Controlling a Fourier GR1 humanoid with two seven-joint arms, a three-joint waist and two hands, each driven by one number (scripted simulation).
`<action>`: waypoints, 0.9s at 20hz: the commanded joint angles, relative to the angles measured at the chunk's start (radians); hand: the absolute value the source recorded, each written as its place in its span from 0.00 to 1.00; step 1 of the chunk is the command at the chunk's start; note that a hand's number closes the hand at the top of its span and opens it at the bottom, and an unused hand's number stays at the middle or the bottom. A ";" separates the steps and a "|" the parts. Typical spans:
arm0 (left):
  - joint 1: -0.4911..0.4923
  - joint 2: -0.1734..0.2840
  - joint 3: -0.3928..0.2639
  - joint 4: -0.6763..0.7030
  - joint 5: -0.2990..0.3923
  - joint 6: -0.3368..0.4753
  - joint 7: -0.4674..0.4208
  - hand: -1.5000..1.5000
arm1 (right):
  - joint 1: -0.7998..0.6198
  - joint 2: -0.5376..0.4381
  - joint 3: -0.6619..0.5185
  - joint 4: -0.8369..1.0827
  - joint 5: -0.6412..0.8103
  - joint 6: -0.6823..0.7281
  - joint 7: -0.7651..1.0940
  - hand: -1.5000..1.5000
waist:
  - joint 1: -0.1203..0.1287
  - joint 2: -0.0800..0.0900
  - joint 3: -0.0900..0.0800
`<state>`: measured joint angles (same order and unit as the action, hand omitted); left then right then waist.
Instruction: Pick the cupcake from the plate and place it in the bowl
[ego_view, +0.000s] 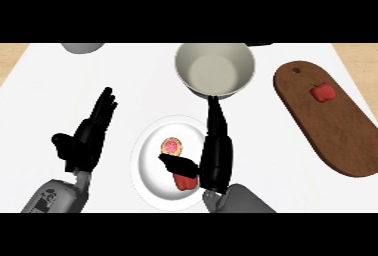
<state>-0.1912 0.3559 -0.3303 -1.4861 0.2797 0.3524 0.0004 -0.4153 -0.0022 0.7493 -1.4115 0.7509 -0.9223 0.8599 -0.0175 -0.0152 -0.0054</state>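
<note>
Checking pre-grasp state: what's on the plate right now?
The cupcake with pink top sits on the plate. A red item lies nearer, partly hidden under the right hand, whose thumb crosses it. What it is cannot be told.

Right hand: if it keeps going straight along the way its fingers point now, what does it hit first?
Most likely the bowl. The right hand lies over the plate with fingers straight, pointing up the view, tips just short of the bowl's near rim. Its height above the counter is unclear, so it might pass over the rim.
</note>
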 joint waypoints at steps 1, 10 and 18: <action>0.002 0.005 0.001 0.006 -0.003 -0.017 0.004 0.50 | -0.072 0.002 0.024 -0.048 0.060 0.141 0.305 0.00 | 0.009 0.002 0.001; -0.026 -0.037 0.005 0.007 -0.033 -0.012 0.008 0.50 | -0.162 0.002 0.075 -0.045 0.039 0.230 0.549 0.00 | 0.024 0.013 0.005; -0.040 -0.089 0.009 0.055 -0.072 -0.017 -0.019 0.50 | -0.095 0.002 0.135 -0.077 0.045 0.115 0.484 0.00 | 0.020 0.016 0.005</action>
<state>-0.2120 0.3072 -0.3192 -1.4814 0.2348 0.3305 0.0173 -0.5029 -0.0095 0.8769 -1.4872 0.7956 -0.7386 1.1997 0.0052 -0.0027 -0.0006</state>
